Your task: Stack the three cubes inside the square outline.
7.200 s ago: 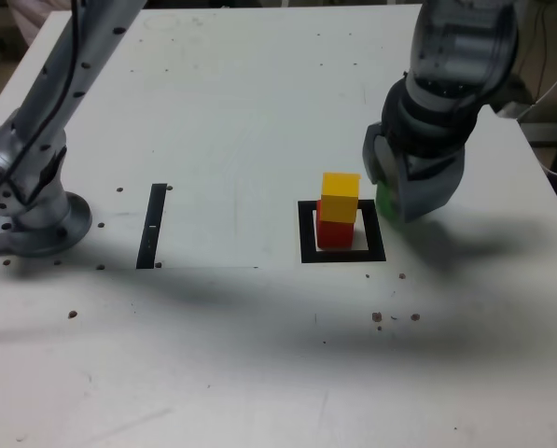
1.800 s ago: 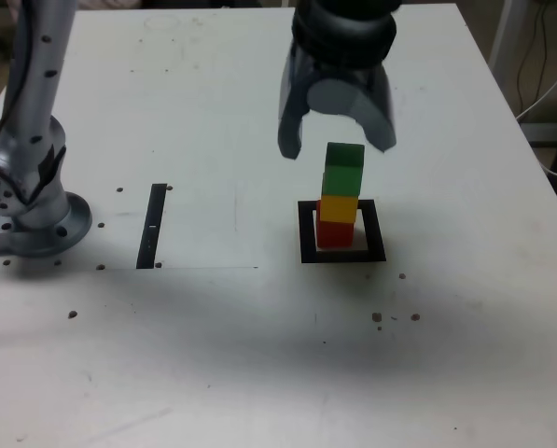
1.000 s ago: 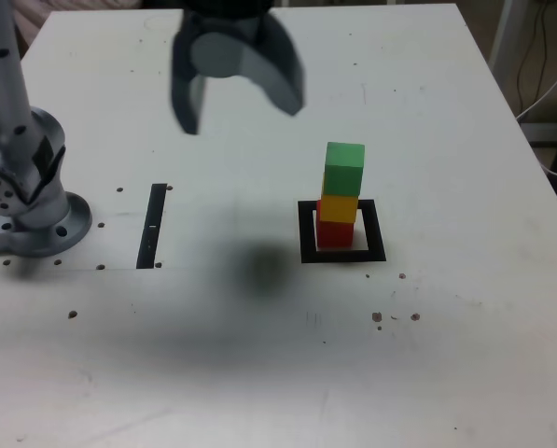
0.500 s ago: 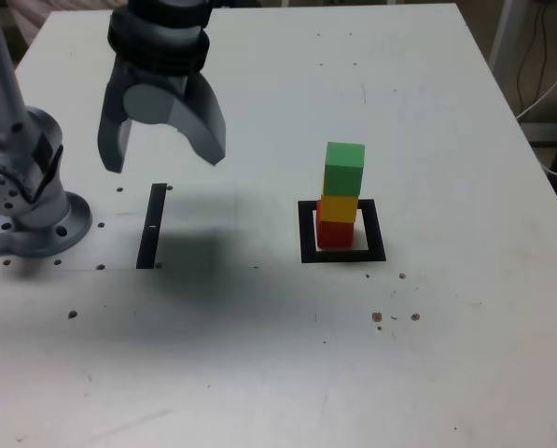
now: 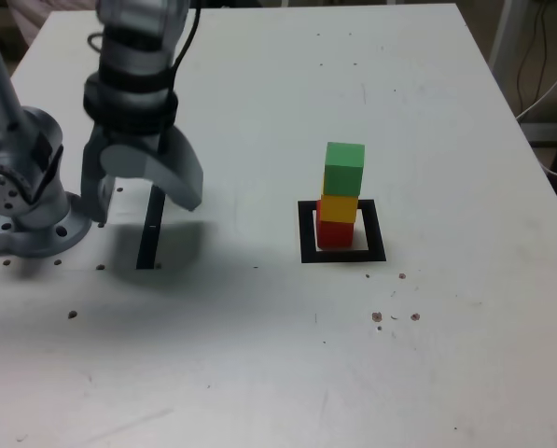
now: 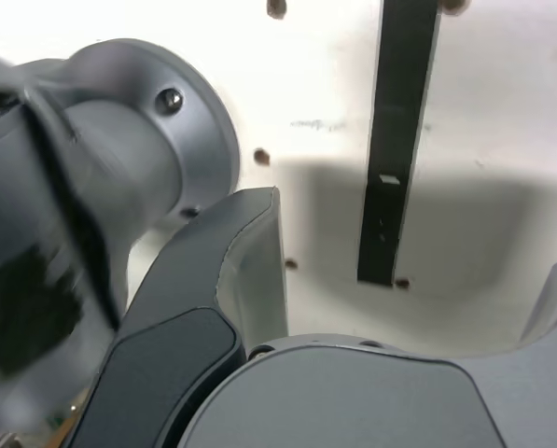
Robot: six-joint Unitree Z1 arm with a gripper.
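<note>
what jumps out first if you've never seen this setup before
A three-cube tower: green cube on yellow cube on red cube, standing inside the square outline, right of centre in the exterior view. Far to its left, the open, empty claw hangs over the thin black strip, beside the arm's base.

Matt grey plastic claw (image 5: pixel 143 201), smooth matt cubes (image 5: pixel 341 194), speckled white tabletop (image 5: pixel 259 355)

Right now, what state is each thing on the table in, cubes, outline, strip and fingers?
Small red cube: bottom of the stack, inside the outline.
Small yellow cube: on the red one.
Small green cube: on top, upright, untouched.
Flat black square outline: holds the stack.
Thin black strip: flat on the table, partly hidden.
Grey gripper: fingers open, empty, above the strip.
</note>
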